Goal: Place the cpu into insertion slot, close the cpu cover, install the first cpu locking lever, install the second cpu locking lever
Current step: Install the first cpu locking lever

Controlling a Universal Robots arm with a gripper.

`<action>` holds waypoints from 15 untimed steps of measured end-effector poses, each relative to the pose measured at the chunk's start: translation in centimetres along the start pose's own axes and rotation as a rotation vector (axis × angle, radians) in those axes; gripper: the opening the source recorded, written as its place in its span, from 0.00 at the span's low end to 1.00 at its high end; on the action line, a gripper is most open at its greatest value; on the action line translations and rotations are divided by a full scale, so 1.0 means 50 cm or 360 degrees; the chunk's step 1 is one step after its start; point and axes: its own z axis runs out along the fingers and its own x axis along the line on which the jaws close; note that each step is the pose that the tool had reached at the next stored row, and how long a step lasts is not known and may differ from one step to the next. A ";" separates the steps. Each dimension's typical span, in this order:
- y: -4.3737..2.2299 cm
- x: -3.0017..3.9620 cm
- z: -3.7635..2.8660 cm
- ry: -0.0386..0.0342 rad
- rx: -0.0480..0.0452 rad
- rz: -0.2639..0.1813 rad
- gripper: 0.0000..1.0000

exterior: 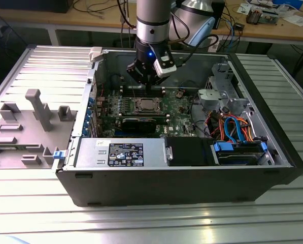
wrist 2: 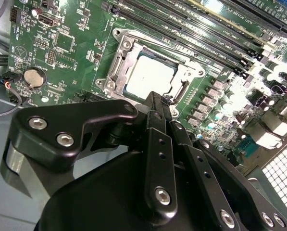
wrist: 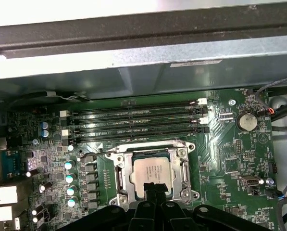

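Cpu (wrist 2: pixel 150 77): dull silver flat square, seated in insertion slot (wrist 2: pixel 133 36), framed by grey metal cpu cover (wrist 2: pixel 117 67). Black gripper (wrist 2: pixel 160 98): fingers pinched together, nothing held, tip over cover edge; contact unclear. Exterior view adds open PC case (exterior: pixel 166 183) on ribbed metal table (exterior: pixel 141 223).

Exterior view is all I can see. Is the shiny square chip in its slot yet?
Observer: Yes. In the first wrist view the cpu lies flat in the insertion slot, the cpu cover closed around it.
Operator: Where's the gripper aiming?
Observer: In the second wrist view the gripper, fingers together, points at the cover's edge.
Operator: Anything round nearby?
Observer: A coin battery sits on the board past the memory slots' ends.
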 end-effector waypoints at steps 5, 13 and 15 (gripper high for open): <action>0.000 0.000 0.000 0.0000 0.0000 0.0000 0.11; 0.000 0.001 0.000 0.0002 -0.0001 -0.0103 0.11; 0.000 0.001 0.000 0.0002 -0.0001 -0.0103 0.11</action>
